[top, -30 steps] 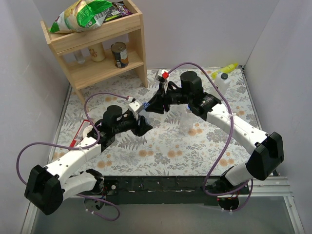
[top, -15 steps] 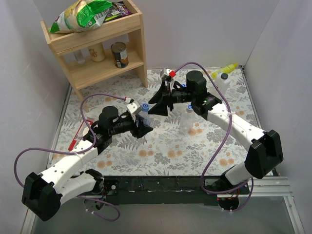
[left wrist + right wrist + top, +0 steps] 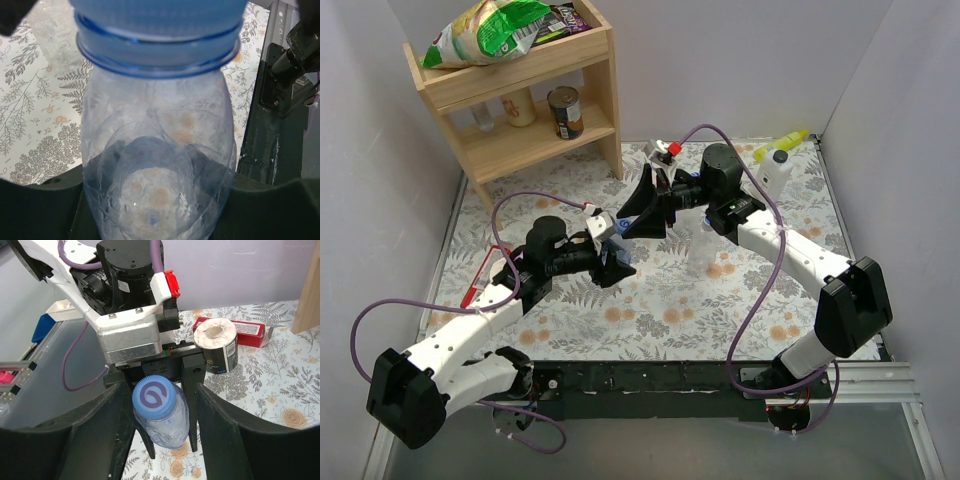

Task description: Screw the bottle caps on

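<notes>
- At least 2 blue bottle caps point(image 3: 154, 396) can be counted. One bears a swirl mark and sits on the neck of the held bottle point(image 3: 167, 432).
- 2 clear bottles show on the table. The held bottle is left of centre, well apart from every edge. The second bottle point(image 3: 703, 250) stands right of centre, just beside the right arm, and whether the blue cap by it is screwed on I cannot tell.
- The left gripper point(image 3: 610, 256) is pinched on the held bottle, with 1 dark finger on each side below the cap. In the left wrist view the bottle fills the space between the pads.
- The right gripper point(image 3: 642, 208) is spread. Its 2 fingers point(image 3: 85, 440) stand wide on either side of the cap, with a gap showing on both sides.
- 1 white bottle with dark cap, a yellow bottle behind it, stands in the far right corner, near the wall.
- 1 wooden shelf point(image 3: 535, 140) fills the far left corner and holds 1 tin can point(image 3: 565, 112), with 2 snack bags point(image 3: 485, 30) on top.
- 1 red box point(image 3: 250, 330) and 1 round roll point(image 3: 216, 347) lie near the left edge.
- Walls close the left, far and right sides. Bare floral cloth point(image 3: 650, 310) shows in the near middle, between the 2 arms.
</notes>
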### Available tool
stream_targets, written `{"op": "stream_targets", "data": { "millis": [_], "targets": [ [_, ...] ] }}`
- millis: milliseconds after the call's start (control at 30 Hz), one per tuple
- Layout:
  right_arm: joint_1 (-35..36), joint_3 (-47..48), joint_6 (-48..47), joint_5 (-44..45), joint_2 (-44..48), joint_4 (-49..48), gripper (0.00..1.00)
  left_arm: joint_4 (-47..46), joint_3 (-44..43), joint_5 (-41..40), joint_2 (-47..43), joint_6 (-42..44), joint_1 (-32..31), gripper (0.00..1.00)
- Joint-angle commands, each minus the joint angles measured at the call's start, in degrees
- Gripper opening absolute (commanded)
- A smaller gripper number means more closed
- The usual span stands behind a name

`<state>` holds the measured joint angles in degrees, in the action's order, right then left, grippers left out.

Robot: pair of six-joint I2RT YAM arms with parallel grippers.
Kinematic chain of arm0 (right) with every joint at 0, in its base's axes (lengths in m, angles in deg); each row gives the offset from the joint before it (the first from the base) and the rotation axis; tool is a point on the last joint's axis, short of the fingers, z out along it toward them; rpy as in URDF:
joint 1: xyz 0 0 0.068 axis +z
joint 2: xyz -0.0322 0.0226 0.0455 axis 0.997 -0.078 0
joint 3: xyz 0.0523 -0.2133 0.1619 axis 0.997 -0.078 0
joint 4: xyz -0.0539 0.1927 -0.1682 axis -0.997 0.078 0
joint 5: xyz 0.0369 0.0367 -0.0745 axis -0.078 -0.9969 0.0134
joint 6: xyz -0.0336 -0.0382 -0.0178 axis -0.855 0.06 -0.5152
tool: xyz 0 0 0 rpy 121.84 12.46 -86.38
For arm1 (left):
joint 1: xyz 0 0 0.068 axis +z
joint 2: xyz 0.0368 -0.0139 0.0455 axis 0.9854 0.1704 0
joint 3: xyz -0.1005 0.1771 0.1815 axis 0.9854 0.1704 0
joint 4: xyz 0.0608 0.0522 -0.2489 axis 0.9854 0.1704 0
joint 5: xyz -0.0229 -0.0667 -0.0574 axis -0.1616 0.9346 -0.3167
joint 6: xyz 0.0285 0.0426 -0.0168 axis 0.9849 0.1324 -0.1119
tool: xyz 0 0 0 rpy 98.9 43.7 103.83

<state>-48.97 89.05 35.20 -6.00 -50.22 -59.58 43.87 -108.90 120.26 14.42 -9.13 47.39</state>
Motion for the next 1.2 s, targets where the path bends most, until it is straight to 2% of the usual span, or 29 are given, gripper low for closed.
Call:
{"op": "stream_targets", "data": {
  "millis": [0, 200, 367, 433, 600, 633, 667, 767, 867, 900, 933, 1000, 1033, 1167],
  "targets": [
    [0.27, -0.97, 1.45, -1.72, 0.42, -2.93, 0.66, -0.50, -2.11, 1.28, -0.38, 1.72, -0.16, 0.00],
    [0.27, -0.97, 2.33, -0.14, 0.34, -4.33, 0.55, -0.59, -1.93, 1.11, -0.30, 1.80, -0.16, 0.00],
    [0.36, 0.08, 3.21, 1.71, -0.19, -4.78, 0.57, -1.12, -1.93, 1.37, 0.23, 1.72, -0.16, 0.00],
    [0.44, 0.34, 3.21, 1.54, -0.45, -4.78, 0.55, -1.38, -1.93, 1.28, 0.32, 1.80, -0.16, 0.00],
    [0.53, -0.44, 1.55, 3.37, 0.07, -2.41, 0.31, -1.91, -1.76, -0.11, 0.32, 1.37, -0.16, 0.00],
    [0.53, -0.53, 0.93, 6.25, 0.42, -1.45, 0.28, -1.91, -1.67, -1.08, 0.32, 1.02, -0.16, 0.00],
    [0.71, -0.36, -2.03, 8.37, 1.38, 2.65, 0.21, -1.91, -1.67, -2.39, 0.32, -0.20, -0.16, 0.00],
    [0.88, -0.36, -6.09, 16.46, 3.32, 8.04, 0.13, -4.63, -1.76, -7.41, 0.32, -1.79, -0.16, 0.00],
    [0.62, -0.10, -8.03, 15.42, 3.15, 9.54, 0.13, -4.64, -1.41, -9.26, 0.32, -0.83, -0.16, 0.00],
    [0.62, -0.18, -9.34, 15.33, 3.24, 10.51, 0.13, -4.46, -1.23, -9.79, 0.23, -0.74, -0.16, 0.07],
    [0.36, -0.27, -9.96, 14.20, 3.24, 10.86, 0.13, -4.02, -1.14, -9.88, 0.14, -0.40, -0.16, 0.36],
    [0.01, 1.04, -14.42, 14.54, 3.06, 16.45, 0.13, -2.62, -0.70, -10.40, -0.30, 1.36, -0.16, 0.64],
    [-0.17, 1.48, -15.50, 14.54, 3.15, 17.19, 0.12, -2.61, -0.18, -11.71, -0.73, 1.02, -0.16, 0.98],
    [-1.92, 1.40, -19.54, 13.49, 2.54, 20.44, 0.13, 1.77, 1.32, -15.06, -2.84, 2.94, -0.08, 0.98]
  ]
}}
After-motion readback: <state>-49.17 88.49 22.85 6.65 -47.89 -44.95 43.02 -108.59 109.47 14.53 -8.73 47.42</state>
